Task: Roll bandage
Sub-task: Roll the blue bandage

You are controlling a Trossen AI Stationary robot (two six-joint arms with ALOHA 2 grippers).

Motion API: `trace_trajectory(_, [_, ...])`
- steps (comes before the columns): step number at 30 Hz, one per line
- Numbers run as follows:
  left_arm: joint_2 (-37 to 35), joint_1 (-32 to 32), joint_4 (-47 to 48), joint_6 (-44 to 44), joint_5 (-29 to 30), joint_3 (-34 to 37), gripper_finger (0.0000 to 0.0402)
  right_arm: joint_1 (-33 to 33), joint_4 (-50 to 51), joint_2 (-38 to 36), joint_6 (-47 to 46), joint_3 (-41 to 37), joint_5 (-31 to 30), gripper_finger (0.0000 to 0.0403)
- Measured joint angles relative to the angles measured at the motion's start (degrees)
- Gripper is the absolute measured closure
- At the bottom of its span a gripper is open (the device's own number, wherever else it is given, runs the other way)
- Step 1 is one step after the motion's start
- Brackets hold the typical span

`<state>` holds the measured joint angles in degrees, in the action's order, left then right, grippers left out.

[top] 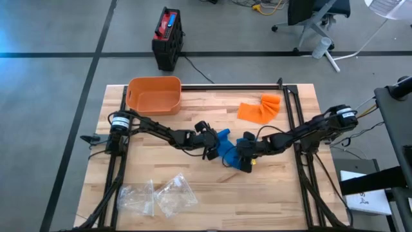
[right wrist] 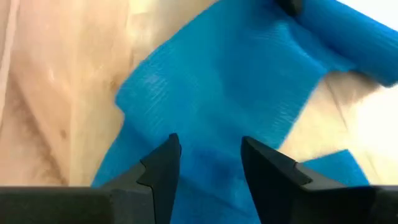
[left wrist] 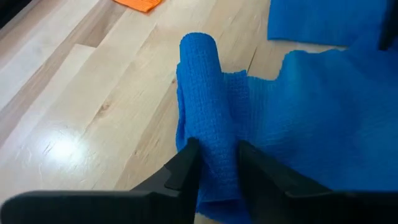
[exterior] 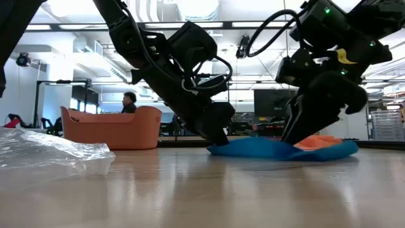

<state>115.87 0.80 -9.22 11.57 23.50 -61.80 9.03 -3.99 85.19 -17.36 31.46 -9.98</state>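
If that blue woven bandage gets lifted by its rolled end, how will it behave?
The blue woven bandage will probably droop, since its loose part lies rumpled on the wooden table. The rolled end may unwind; nothing visibly fastens it. It looks light.

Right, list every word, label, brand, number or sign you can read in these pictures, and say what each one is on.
No text can be read in any view.
The red and black case on the floor beyond the table carries a blue patch, with nothing legible on it.
The blue bandage, orange bandage and orange bin show no print.
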Motion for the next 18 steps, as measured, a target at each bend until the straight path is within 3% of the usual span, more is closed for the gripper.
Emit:
trace_trajectory(10, [-0.1,-0.2,-0.3,0.5,-0.4,-0.1,0.0354,-1.8,-12.4,-0.3,-2.1,0.1,-7.4,0.0238])
trace_trajectory(18, [-0.3,-0.5,-0.4,0.6,-0.7,-0.1,0.0356,-5.6,-23.2,8.9,-3.3,0.1,-10.9,0.0258])
